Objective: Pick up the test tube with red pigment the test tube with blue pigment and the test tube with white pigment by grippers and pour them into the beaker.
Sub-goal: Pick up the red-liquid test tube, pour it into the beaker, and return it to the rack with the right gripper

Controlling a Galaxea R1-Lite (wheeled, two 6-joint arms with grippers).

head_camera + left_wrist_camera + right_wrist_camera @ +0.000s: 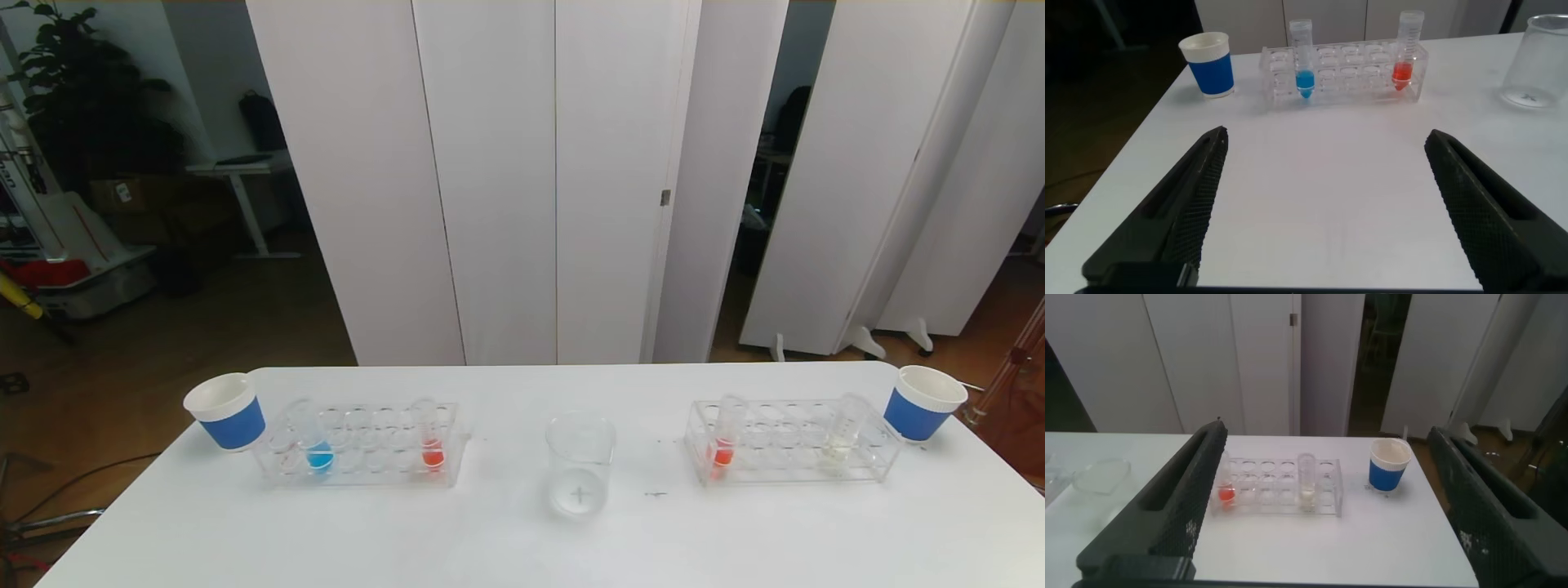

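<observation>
As both jaws stand wide and empty | left gripper: test tube with blue pigment ahead, light, slippery, fragile, grasp upper wall | right gripper: test tube with white pigment ahead.

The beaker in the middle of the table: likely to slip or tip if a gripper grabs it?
The beaker looks like smooth clear plastic or glass, so probably slippery between fingers. It appears empty, so likely light and easily nudged across the white table. Its wide body relative to its height suggests it resists tipping.
</observation>
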